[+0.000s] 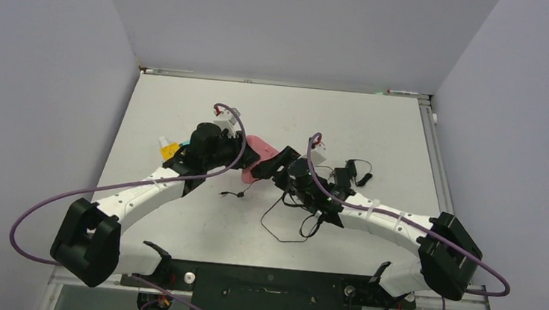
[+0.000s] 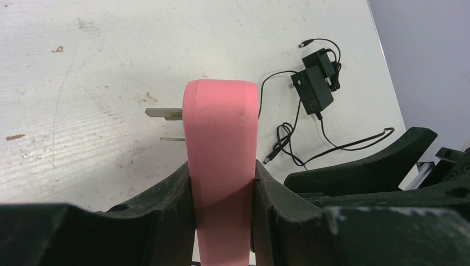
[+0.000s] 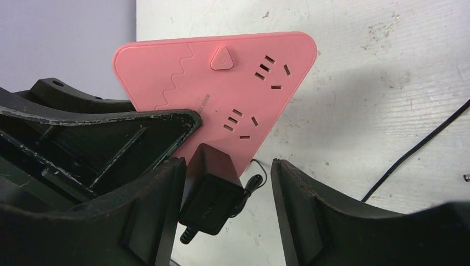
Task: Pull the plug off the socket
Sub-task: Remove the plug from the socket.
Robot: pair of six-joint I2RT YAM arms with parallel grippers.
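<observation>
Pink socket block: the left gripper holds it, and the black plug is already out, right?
No. The left gripper holds the pink socket block, but the black plug is plugged into it, as the right wrist view shows.

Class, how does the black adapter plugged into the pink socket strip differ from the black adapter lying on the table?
The plugged adapter stands out from the pink socket strip; the loose adapter lies on the table. The plugged adapter sits between the right tool's fingers; the loose adapter has no tool around it. Both are black with thin black cables.
</observation>
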